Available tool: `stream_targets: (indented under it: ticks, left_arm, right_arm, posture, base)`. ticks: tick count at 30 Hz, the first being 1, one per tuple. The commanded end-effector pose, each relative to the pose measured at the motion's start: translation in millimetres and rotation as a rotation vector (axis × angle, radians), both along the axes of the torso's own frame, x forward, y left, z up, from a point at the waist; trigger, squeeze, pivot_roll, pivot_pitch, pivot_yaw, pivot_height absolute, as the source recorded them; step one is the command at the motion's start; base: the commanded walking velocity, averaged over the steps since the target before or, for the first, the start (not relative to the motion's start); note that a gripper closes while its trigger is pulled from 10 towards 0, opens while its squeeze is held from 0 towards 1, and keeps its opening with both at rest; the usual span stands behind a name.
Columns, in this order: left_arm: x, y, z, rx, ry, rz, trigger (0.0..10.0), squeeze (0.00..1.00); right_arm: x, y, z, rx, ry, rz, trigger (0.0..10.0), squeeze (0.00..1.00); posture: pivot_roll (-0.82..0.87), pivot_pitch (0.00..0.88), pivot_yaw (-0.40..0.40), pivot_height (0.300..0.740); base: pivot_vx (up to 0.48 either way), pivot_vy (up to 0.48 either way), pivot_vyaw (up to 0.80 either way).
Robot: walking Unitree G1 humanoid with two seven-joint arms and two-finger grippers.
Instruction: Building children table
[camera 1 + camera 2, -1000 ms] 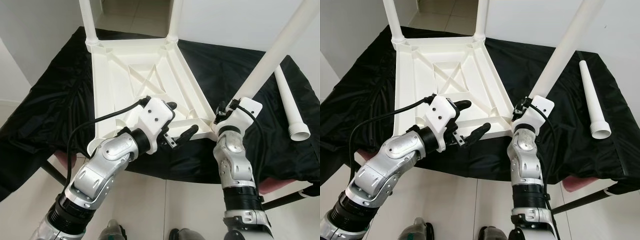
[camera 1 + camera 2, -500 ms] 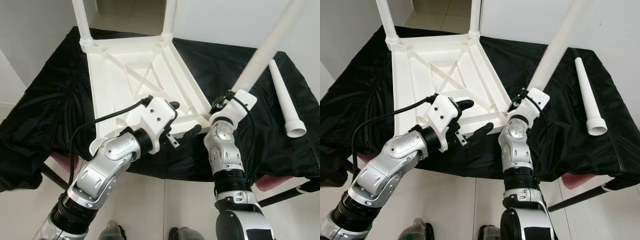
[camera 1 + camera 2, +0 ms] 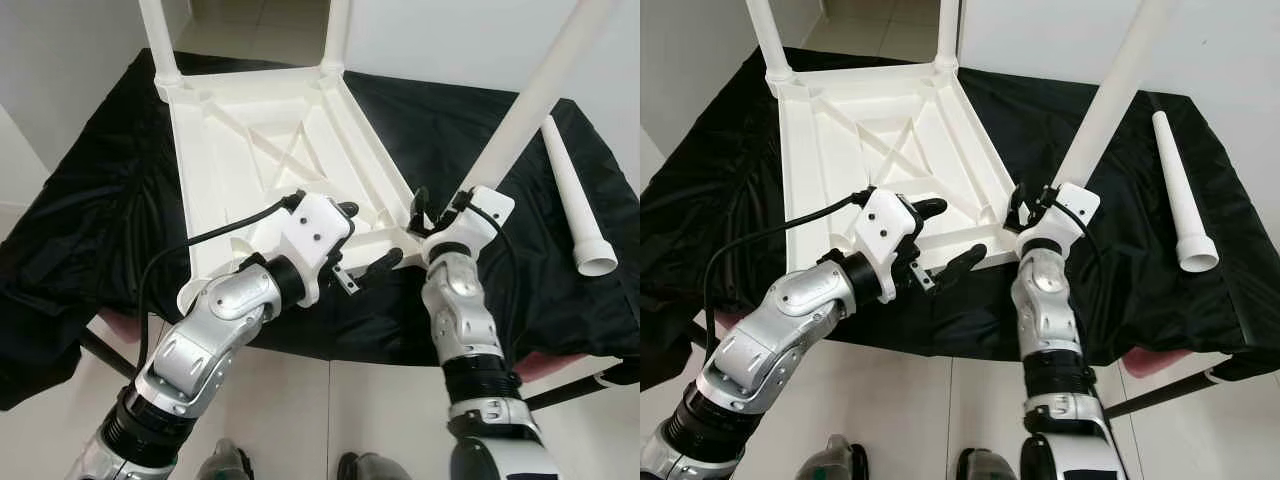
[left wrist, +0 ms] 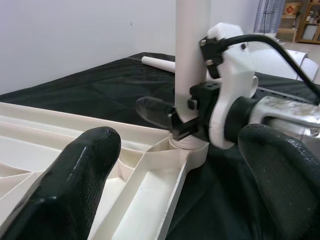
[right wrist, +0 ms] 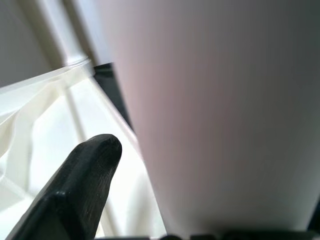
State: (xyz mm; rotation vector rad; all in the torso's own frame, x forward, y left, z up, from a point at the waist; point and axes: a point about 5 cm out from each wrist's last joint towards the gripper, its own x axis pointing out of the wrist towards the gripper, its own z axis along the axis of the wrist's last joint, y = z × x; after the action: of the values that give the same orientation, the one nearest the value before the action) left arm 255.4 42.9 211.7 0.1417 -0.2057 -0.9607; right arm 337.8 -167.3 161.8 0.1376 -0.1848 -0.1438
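A white plastic children's table lies upside down on a black cloth. Two legs stand in its far corners. A third leg rises slanted from the near right corner socket. My right gripper sits around that leg's base, open. In the right wrist view one finger stands apart from the leg. My left gripper hovers open over the table's near edge, just left of that corner, holding nothing. A loose fourth leg lies on the cloth at the right.
The black cloth hangs over the support's sides. Pale floor tiles lie below the near edge, and a dark frame bar sticks out at the lower right. White walls stand close behind and to the left.
My right gripper's finger has spread away from the third leg's base, and that forearm has swung slightly right. The left gripper has stayed put, open.
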Motion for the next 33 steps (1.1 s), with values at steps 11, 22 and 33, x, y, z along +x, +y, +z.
stream_targets:
  ticks: [11, 22, 33]
  left_arm:
    - [2.2, -2.7, -3.7, 0.048, 0.018, -0.045, 10.0, 0.00]
    - [2.8, -5.5, -14.4, 0.065, 0.075, -0.056, 10.0, 0.00]
    - [2.2, -8.7, -24.4, 0.078, 0.132, -0.064, 10.0, 0.00]
  right_arm:
    - [-7.4, -26.5, 5.9, -0.062, -0.054, 0.234, 10.0, 0.00]
    - [-10.9, -39.5, -0.2, -0.169, 0.003, 0.460, 10.0, 0.00]
    - [-13.1, -45.3, -9.8, -0.213, 0.062, 0.625, 10.0, 0.00]
  posture:
    - [0.09, 0.075, -0.033, 0.740]
    - [0.08, 0.062, -0.036, 0.740]
    - [0.07, 0.053, -0.028, 0.740]
  base:
    - [0.000, 0.000, 0.00]
    - [0.000, 0.000, 0.00]
    - [0.000, 0.000, 0.00]
